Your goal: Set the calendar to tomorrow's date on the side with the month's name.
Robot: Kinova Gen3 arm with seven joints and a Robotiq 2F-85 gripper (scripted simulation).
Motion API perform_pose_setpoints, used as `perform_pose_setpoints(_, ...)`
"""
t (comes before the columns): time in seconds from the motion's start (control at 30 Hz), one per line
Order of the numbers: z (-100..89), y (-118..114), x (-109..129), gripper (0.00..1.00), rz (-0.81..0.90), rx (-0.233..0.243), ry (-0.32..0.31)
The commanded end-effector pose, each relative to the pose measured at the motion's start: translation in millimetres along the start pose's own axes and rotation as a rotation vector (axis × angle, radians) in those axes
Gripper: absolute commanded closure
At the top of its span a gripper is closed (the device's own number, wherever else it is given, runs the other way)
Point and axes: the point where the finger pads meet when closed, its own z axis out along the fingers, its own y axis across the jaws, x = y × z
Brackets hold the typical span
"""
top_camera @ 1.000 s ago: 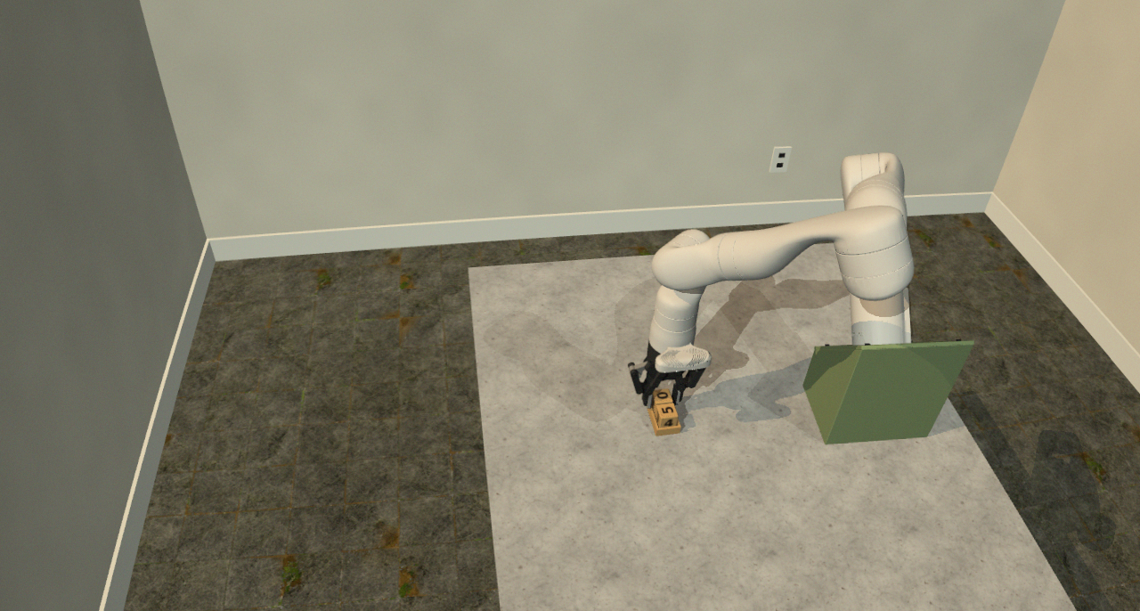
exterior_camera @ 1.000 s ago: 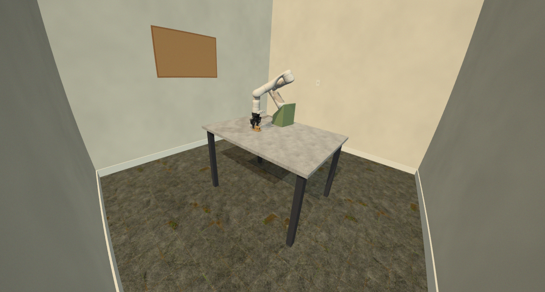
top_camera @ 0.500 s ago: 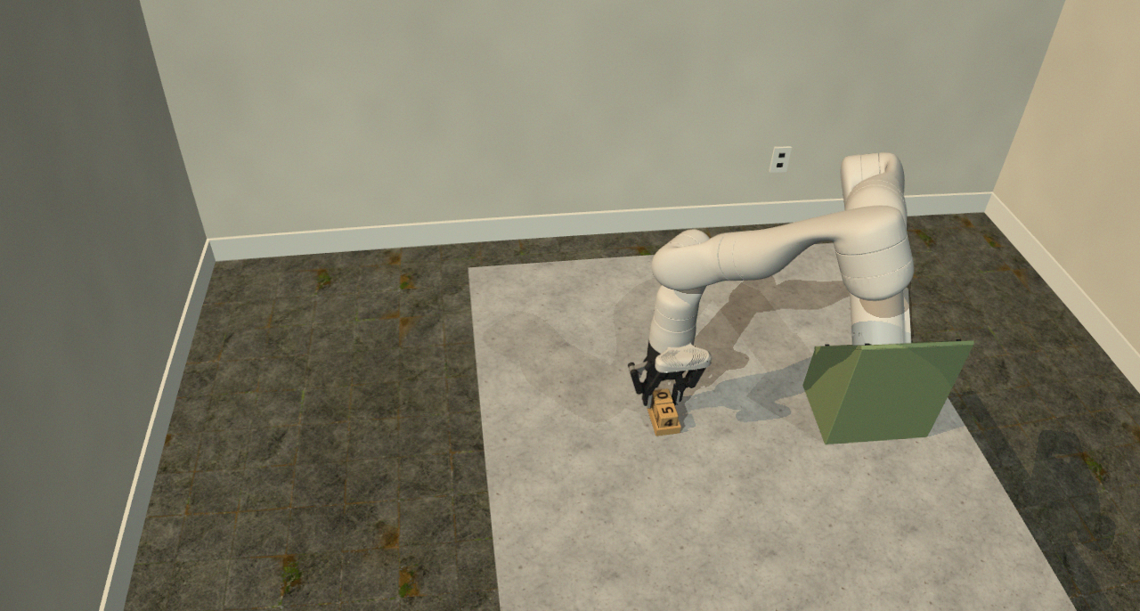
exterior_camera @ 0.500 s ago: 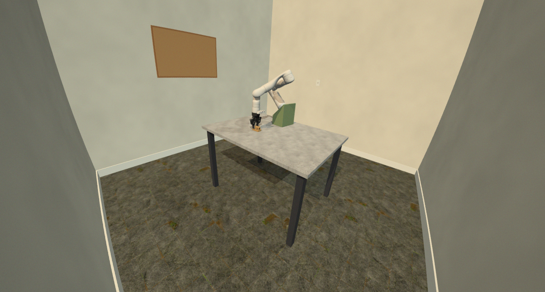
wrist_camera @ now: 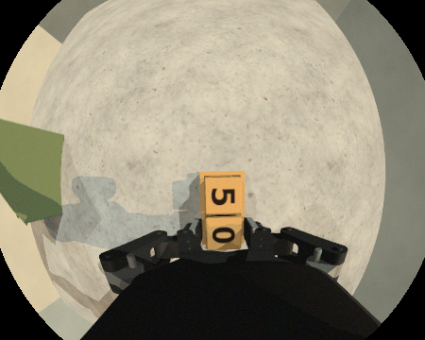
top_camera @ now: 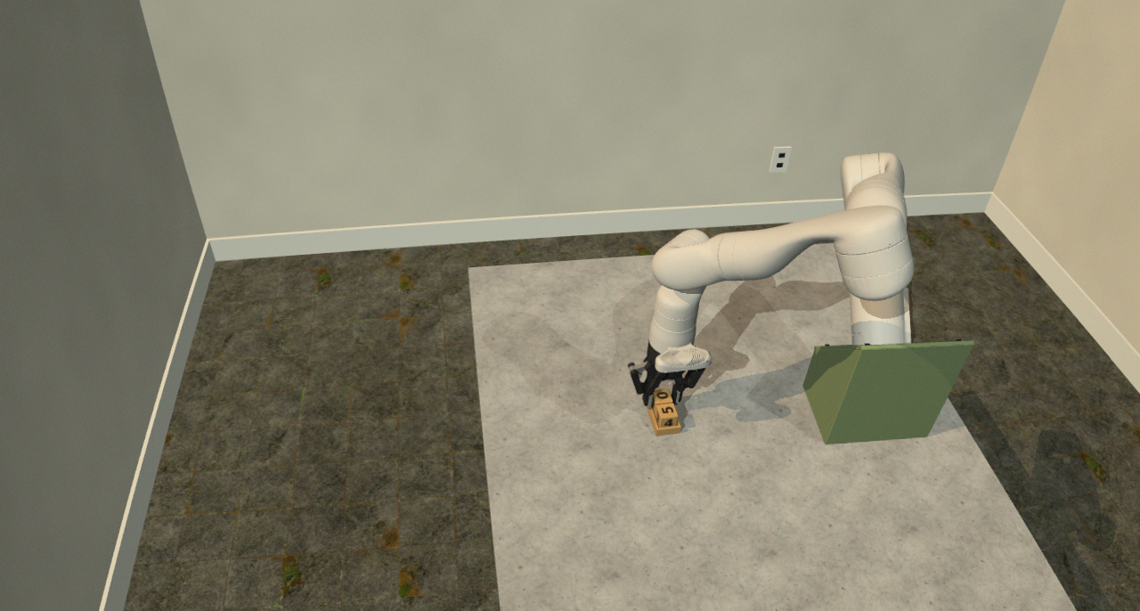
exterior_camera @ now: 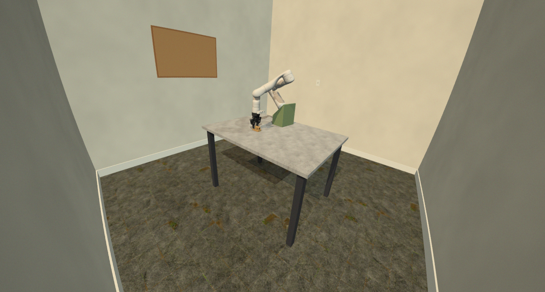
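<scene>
The wooden calendar tray (top_camera: 668, 427) stands on the grey table, small in the exterior view (exterior_camera: 258, 129). Two orange cubes (top_camera: 668, 409) sit in it side by side. In the wrist view their top faces read 5 (wrist_camera: 222, 196) on the far cube and 0 (wrist_camera: 223, 234) on the near cube. My gripper (top_camera: 664, 389) points straight down over the tray. Its fingers stand on either side of the 0 cube, partly open and close to its sides. I cannot make out the month's name or the digits on the date side.
A green wedge-shaped block (top_camera: 883, 390) stands on the table to the right of the tray, beside the arm's base; it also shows in the wrist view (wrist_camera: 25, 177). The table's left edge lies well left of the tray.
</scene>
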Motion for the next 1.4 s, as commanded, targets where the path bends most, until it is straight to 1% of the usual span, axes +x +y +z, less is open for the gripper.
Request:
perform_pose_setpoints(0.0,-0.7,0.5,0.2,0.72,0.0,-0.002,0.001)
perform_pose_setpoints(1.1,-0.7,0.5,0.2,0.72,0.0,-0.002,0.001)
perform_pose_setpoints(1.23,-7.2,0.5,0.2,0.72,0.0,-0.002,0.001)
perform_pose_setpoints(1.3,-7.2,0.5,0.2,0.72,0.0,-0.002,0.001)
perform_pose_setpoints(1.37,-15.9,0.5,0.2,0.72,0.0,-0.002,0.001)
